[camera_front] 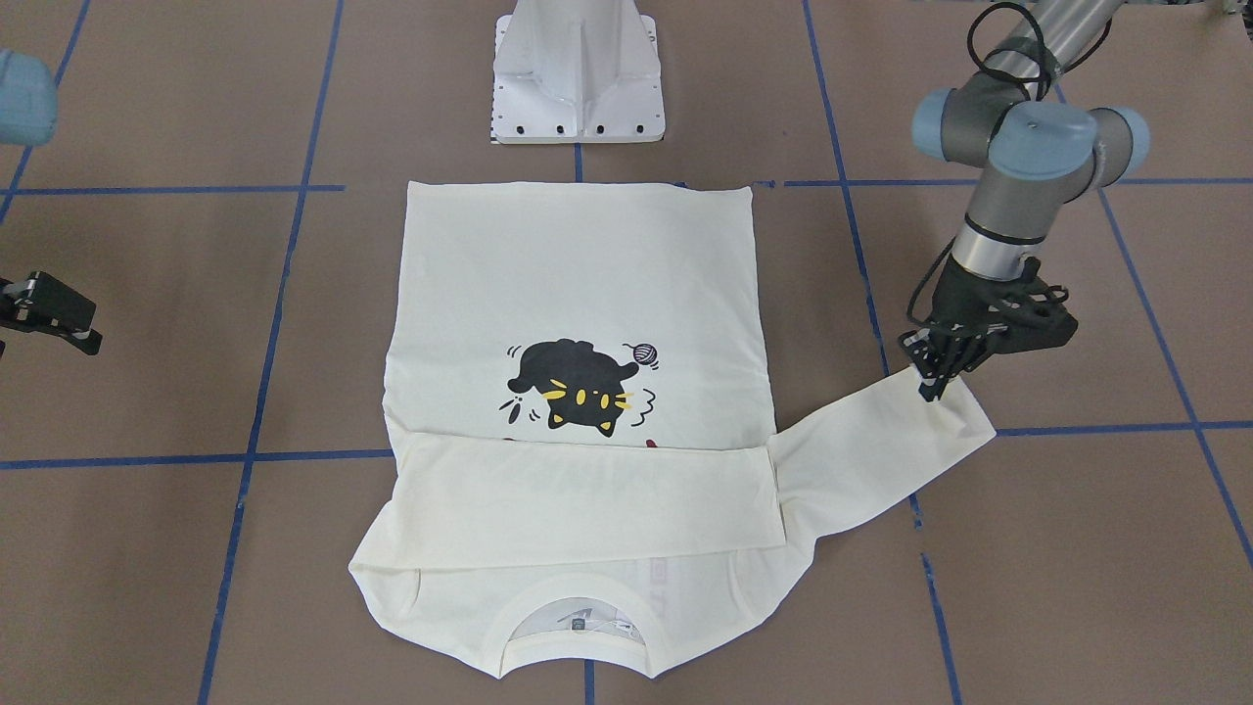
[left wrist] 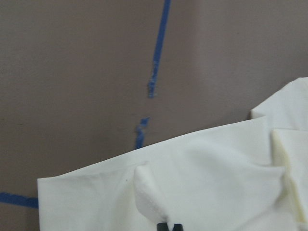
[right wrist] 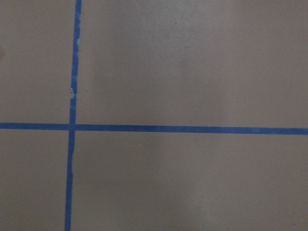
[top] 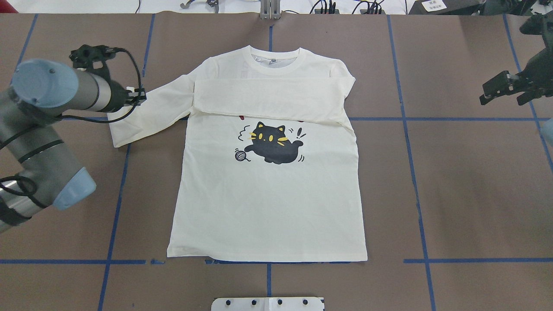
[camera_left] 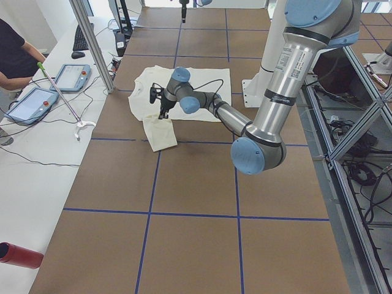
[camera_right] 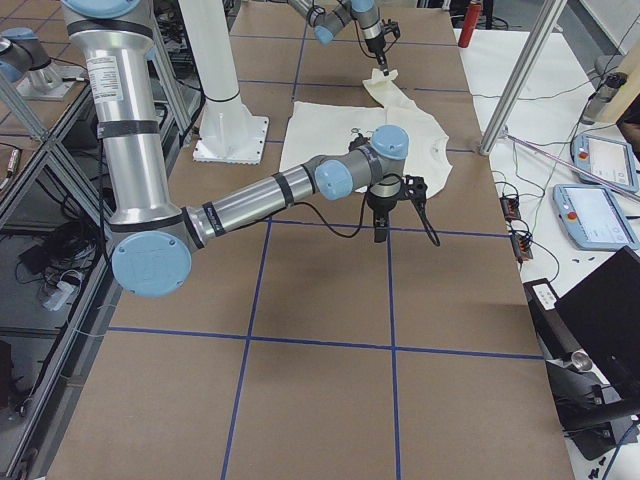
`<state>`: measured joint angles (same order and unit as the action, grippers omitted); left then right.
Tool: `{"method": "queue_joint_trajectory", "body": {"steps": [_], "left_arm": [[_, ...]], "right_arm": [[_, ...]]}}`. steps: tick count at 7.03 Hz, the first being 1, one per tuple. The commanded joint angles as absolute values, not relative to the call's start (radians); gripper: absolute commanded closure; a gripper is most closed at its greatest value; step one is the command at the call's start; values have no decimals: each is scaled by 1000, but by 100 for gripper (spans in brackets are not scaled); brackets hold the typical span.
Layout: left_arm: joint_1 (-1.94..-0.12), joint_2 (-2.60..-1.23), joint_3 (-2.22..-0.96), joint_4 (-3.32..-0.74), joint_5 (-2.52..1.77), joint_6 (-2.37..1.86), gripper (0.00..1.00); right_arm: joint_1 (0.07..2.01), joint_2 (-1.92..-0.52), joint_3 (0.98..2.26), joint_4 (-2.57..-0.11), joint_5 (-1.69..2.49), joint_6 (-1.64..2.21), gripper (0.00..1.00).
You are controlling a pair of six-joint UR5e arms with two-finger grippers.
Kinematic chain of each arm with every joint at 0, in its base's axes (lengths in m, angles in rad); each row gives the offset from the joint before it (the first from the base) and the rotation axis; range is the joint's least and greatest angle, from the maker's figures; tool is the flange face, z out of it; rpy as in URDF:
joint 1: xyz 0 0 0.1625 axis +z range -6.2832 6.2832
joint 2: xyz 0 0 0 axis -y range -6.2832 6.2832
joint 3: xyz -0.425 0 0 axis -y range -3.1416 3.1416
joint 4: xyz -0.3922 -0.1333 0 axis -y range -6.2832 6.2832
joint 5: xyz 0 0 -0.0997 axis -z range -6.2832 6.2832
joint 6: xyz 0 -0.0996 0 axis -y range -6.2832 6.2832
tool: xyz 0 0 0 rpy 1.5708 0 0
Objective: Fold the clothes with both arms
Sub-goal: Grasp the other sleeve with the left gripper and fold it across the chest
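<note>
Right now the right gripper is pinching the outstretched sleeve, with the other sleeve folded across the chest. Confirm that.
Wrong gripper: the left gripper is pinching the outstretched sleeve, as the front-facing view shows. The other sleeve is folded across the chest.

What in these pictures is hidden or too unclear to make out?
Red lettering on the shirt: overhead view, folded sleeve covers all but scraps.
Right gripper: front-facing view, cut by the left edge; open or shut unclear.
Neck label: overhead view, too small to read.
Left gripper: left wrist view, bottom edge cuts off all but fingertips.
</note>
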<state>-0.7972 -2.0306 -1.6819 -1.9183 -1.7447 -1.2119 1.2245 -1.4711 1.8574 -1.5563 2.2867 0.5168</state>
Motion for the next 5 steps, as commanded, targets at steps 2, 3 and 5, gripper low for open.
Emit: {"method": "queue_joint_trajectory", "body": {"steps": [2, 3, 5], "left_arm": [[-807, -2354, -1677, -1803, -1796, -1226, 100], [-805, -2464, -1625, -1790, -1818, -1242, 100], [-789, -2589, -1429, -1866, -1824, -1314, 100]], "right_arm": [[1259, -1540, 1881, -1555, 2283, 479, 0], [1259, -1537, 1879, -1555, 2281, 479, 0], [1259, -1534, 1878, -1555, 2281, 482, 0]]}}
